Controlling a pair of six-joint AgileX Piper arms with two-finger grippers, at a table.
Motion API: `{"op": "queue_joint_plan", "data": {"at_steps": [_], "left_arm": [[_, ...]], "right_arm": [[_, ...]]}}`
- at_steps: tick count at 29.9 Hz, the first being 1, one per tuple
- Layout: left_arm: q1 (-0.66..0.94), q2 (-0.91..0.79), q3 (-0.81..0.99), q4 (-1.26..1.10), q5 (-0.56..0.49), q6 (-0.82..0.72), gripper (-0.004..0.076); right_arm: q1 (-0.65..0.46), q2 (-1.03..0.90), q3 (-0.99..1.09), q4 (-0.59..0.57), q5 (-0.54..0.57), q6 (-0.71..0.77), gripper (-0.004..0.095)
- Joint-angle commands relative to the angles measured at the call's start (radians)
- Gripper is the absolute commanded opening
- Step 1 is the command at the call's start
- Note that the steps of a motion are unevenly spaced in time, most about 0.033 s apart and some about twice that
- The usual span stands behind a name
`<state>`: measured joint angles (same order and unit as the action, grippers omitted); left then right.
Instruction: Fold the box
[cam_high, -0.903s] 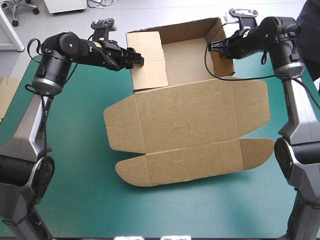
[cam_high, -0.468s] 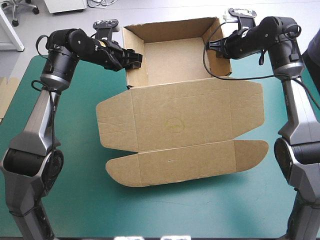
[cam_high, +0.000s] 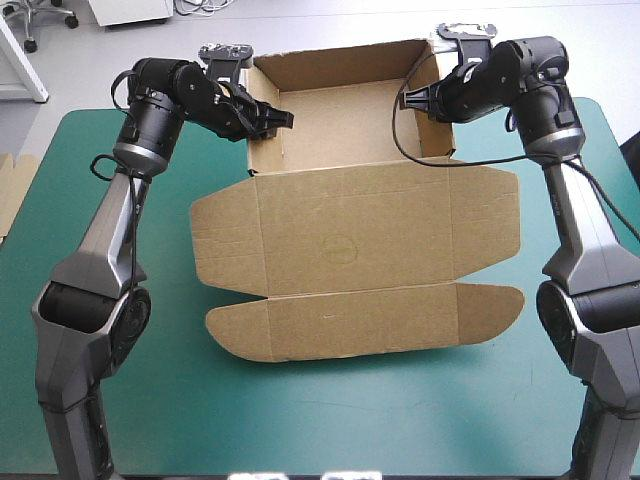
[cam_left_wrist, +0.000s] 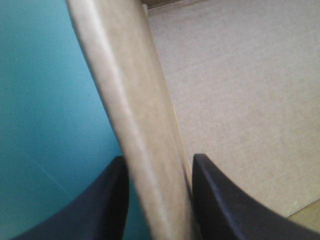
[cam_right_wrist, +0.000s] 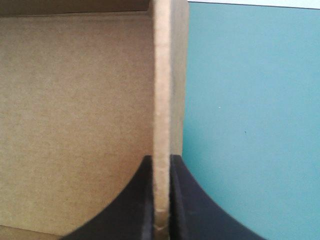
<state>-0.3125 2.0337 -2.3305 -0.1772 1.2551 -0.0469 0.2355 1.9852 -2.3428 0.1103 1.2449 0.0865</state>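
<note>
The brown box (cam_high: 345, 125) stands at the far middle of the table as an open tray with its walls raised. Its lid (cam_high: 350, 235) and front flap (cam_high: 360, 320) lie flat toward the near edge. My left gripper (cam_high: 272, 118) is at the tray's left wall. In the left wrist view it (cam_left_wrist: 159, 159) straddles that wall's top edge (cam_left_wrist: 135, 100), with a black finger on each side. My right gripper (cam_high: 408, 97) is on the right wall. In the right wrist view it (cam_right_wrist: 161, 157) is shut on the wall's edge (cam_right_wrist: 162, 75), with the tray floor (cam_right_wrist: 75, 100) on one side.
An edge of more brown board (cam_high: 10, 195) shows at the table's left edge. Teal-green cover (cam_high: 330, 420) stretches from the front flap to the near edge. It also lies outside both walls (cam_left_wrist: 45, 100) (cam_right_wrist: 250, 100).
The left side flap, earlier standing out inside the tray, now lies folded against the left wall. My left gripper moved down with it. The box slid slightly left.
</note>
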Motion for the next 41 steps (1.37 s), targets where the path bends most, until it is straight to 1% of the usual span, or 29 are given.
{"op": "queue_joint_plan", "data": {"at_steps": [1, 4, 7, 9, 15, 18, 21, 26, 31, 41], "left_arm": [[-0.007, -0.06, -0.034, 0.006, 0.042, -0.01, 0.0211], [-0.007, -0.054, -0.034, 0.032, 0.042, -0.01, 0.0126], [-0.007, -0.048, -0.034, 0.063, 0.042, -0.01, 0.0034], [-0.007, -0.048, -0.034, 0.086, 0.042, -0.005, -0.0009], [-0.007, -0.035, -0.034, 0.157, 0.042, -0.005, -0.001], [-0.009, -0.01, -0.032, 0.177, 0.042, -0.007, -0.001], [-0.009, 0.029, -0.032, 0.17, 0.042, -0.015, -0.001], [-0.007, 0.092, -0.032, 0.177, 0.042, -0.029, -0.001], [-0.007, 0.146, -0.025, 0.177, 0.031, -0.036, -0.001], [-0.004, 0.243, -0.023, 0.26, 0.01, -0.053, -0.001]], "right_arm": [[0.005, -0.048, -0.031, 0.027, -0.002, 0.012, -0.0005], [0.013, -0.031, -0.031, 0.045, 0.0, 0.016, -0.0001], [0.044, -0.008, -0.031, 0.015, 0.0, 0.016, 0.0002], [0.061, 0.008, -0.031, 0.0, 0.0, 0.016, 0.0002], [0.076, 0.053, -0.031, -0.005, 0.0, 0.03, 0.0002], [0.076, 0.063, -0.031, -0.043, 0.0, 0.022, 0.0002], [0.076, 0.071, -0.031, -0.048, 0.0, 0.012, 0.0002], [0.074, 0.105, -0.031, -0.099, 0.0, 0.012, 0.0001], [0.055, 0.157, -0.031, -0.097, 0.0, 0.0, 0.0001], [0.045, 0.227, -0.031, -0.1, 0.0, -0.022, 0.0001]]}}
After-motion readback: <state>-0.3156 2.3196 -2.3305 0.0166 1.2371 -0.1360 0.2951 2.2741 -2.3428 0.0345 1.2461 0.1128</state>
